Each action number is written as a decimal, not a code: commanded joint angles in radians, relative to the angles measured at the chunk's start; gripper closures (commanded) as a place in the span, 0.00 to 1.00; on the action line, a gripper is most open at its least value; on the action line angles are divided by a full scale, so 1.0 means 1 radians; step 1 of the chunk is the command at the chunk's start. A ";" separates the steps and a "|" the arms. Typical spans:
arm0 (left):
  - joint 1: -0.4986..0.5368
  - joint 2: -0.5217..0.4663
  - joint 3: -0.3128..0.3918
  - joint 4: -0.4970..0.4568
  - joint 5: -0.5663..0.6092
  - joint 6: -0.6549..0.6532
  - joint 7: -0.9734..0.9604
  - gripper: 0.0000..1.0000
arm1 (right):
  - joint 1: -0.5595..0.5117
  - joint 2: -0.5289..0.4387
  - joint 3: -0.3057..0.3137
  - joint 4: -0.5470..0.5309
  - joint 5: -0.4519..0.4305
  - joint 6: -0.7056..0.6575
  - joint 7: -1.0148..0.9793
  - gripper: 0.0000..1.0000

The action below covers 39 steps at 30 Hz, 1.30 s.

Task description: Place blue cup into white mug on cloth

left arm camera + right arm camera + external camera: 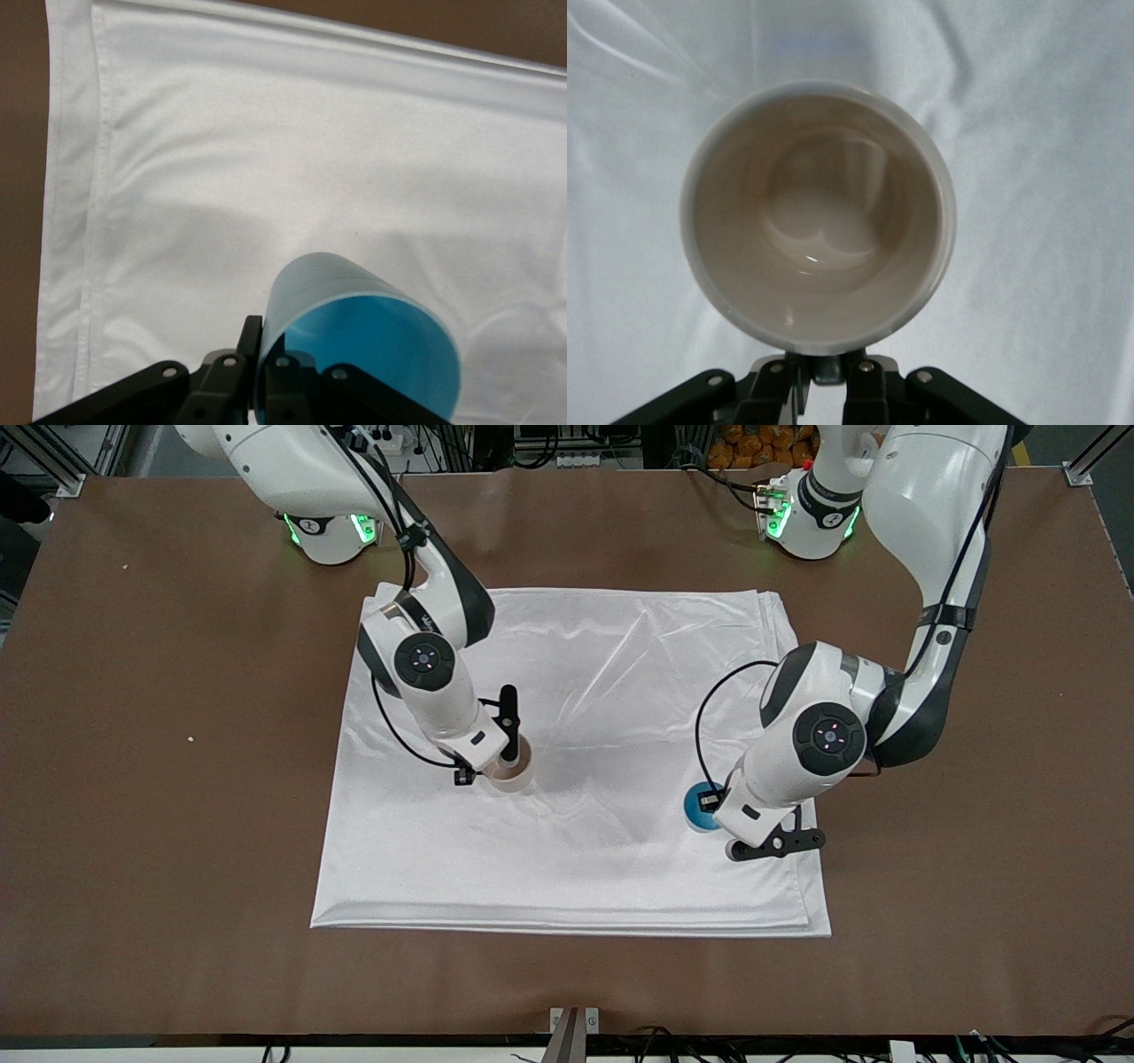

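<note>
Gripping blue cup: left hand; right hand clamped on white mug; both over cloth.

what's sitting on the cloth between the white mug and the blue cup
Nothing but cloth: the front view shows only bare, wrinkled fabric between the white mug and the blue cup.
</note>
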 commanded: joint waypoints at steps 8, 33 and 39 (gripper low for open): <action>-0.033 -0.016 0.000 -0.010 0.014 -0.013 -0.070 1.00 | 0.071 0.065 -0.006 0.042 -0.018 0.047 0.101 0.81; -0.186 -0.006 0.011 -0.007 0.025 -0.011 -0.254 1.00 | 0.013 -0.089 -0.012 0.041 -0.008 -0.130 0.111 0.20; -0.231 -0.006 0.011 -0.005 0.023 -0.001 -0.299 1.00 | -0.021 -0.200 -0.014 0.042 -0.011 -0.280 0.199 0.20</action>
